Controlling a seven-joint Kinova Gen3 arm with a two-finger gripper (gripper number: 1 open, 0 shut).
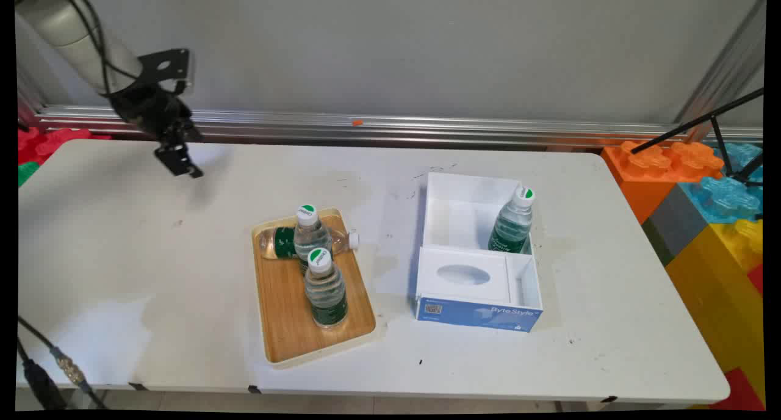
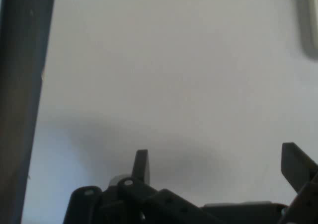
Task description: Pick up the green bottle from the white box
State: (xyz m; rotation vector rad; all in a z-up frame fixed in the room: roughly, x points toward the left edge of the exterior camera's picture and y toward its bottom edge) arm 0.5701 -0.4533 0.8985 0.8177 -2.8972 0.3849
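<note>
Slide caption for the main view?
Gripper open above table's far left; three bottles on tray, one bottle in box.

The arm reaches in from upper left, its hand (image 1: 180, 162) empty, fingers spread.

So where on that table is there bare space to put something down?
The table's left part, between the gripper and the wooden tray, is bare, as are the front strip and the right end beyond the white box. The tray is crowded with three bottles; the tray-to-box gap is narrow.
</note>
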